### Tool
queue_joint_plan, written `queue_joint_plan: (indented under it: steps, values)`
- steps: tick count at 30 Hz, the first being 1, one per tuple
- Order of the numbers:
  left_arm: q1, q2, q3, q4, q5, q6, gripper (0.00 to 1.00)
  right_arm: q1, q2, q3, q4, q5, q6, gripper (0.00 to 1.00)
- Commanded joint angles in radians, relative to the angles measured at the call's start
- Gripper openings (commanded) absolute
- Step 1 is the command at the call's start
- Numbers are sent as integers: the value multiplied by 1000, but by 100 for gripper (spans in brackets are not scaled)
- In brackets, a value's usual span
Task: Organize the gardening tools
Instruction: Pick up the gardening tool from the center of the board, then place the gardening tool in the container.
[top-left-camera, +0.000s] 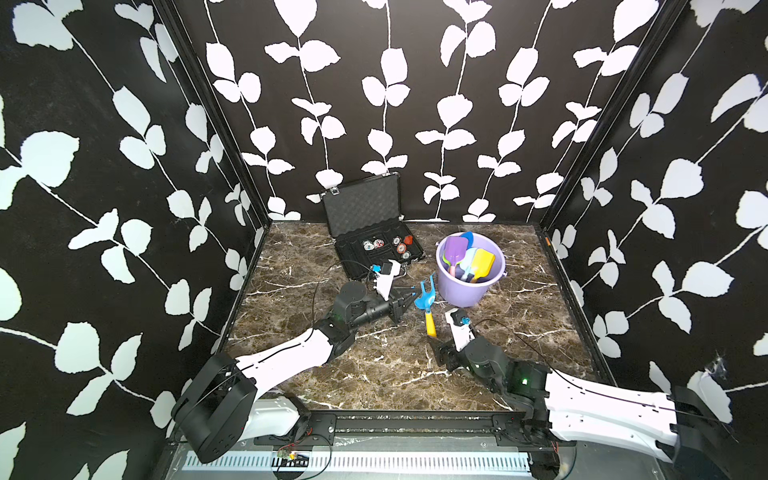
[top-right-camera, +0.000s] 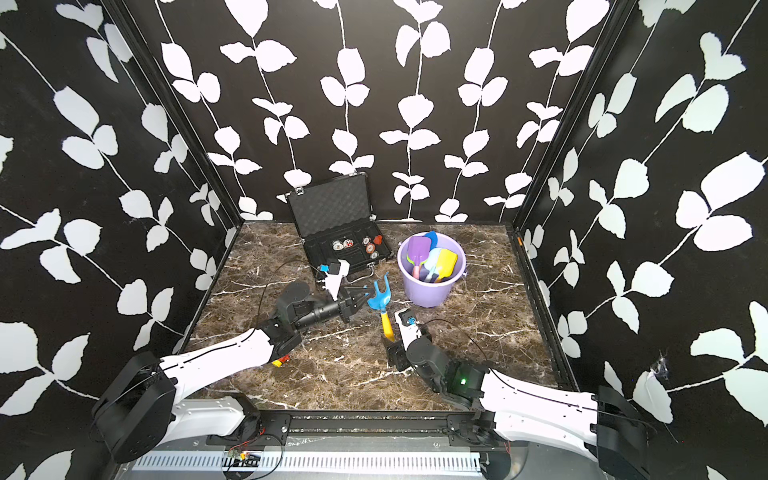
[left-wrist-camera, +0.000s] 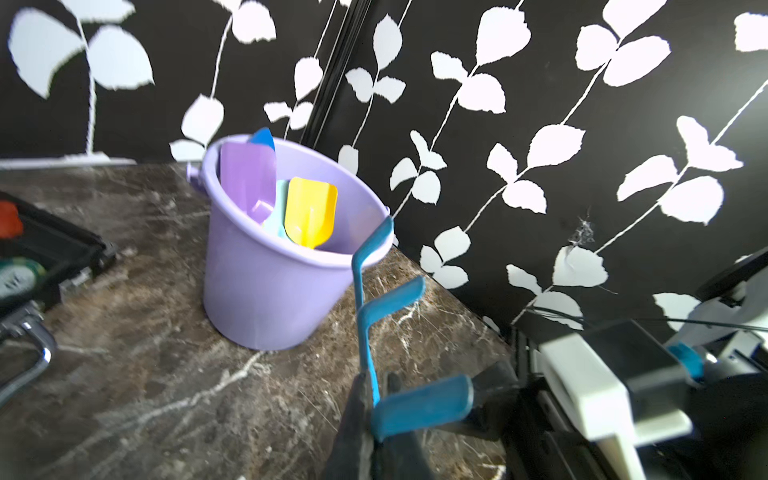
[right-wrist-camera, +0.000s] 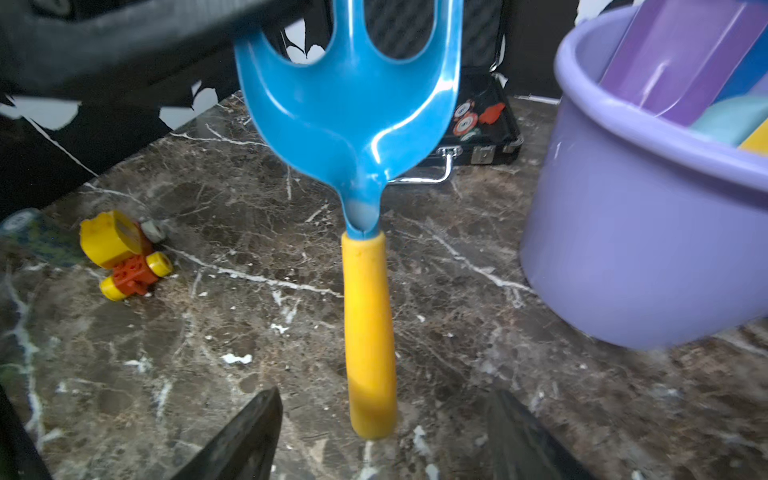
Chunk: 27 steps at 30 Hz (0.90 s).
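— Two arms reach in from the near edge. Closest to us, a yellow-and-red toy block car (top-right-camera: 280, 362) sits on the marble worktop (top-right-camera: 353, 374), tucked under the left forearm.

— And the right claw (right-wrist-camera: 384, 399)?

— Open. Its fingers stand wide on either side of the tail end of a yellow handle (right-wrist-camera: 369, 332) and touch nothing.

— What does the handle belong to?

— The blue rake (top-left-camera: 427, 297). It has three prongs and is in the middle of the worktop, with the handle towards us and the prongs pointing away. The left claw (left-wrist-camera: 376, 399) comes at it from the left and is clamped tight on the outer prong nearest it.

— Is the rake off the marble?

— The head looks lifted. I can't tell whether the tip of the handle touches down.

— What's beyond it?

— Just to the right of the rake's head a lilac bucket (top-left-camera: 461, 291) stands upright. The other tools are in it, heads up: a purple spade (top-left-camera: 454, 249), a yellow spade (top-left-camera: 482, 262), a pale-blue scoop (top-left-camera: 469, 255) between them, and a darker blue tip (top-left-camera: 466, 237) at the far rim.

— And farther back?

— Left of the bucket is a black case (top-left-camera: 361, 208), open, with its lid raised towards the back wall. A few round chips (top-left-camera: 401, 248) lie in its tray.
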Motion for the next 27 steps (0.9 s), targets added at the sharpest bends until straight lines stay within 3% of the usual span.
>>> queue_joint_plan:
  steps: [1,4,12,18,27]
  values:
    - [-4,-30,92,1,-24,125,0,5,-53,-30,-53,80,35,90]
    - [-17,-2,164,3,-39,185,0,5,-112,-50,-94,115,55,99]
    - [-38,173,365,158,-35,299,0,3,-261,-75,-281,195,122,99]
    - [-49,354,567,133,-33,388,0,3,-372,-77,-437,290,205,99]
    - [-49,545,761,85,-79,482,0,3,-492,-87,-530,302,215,99]
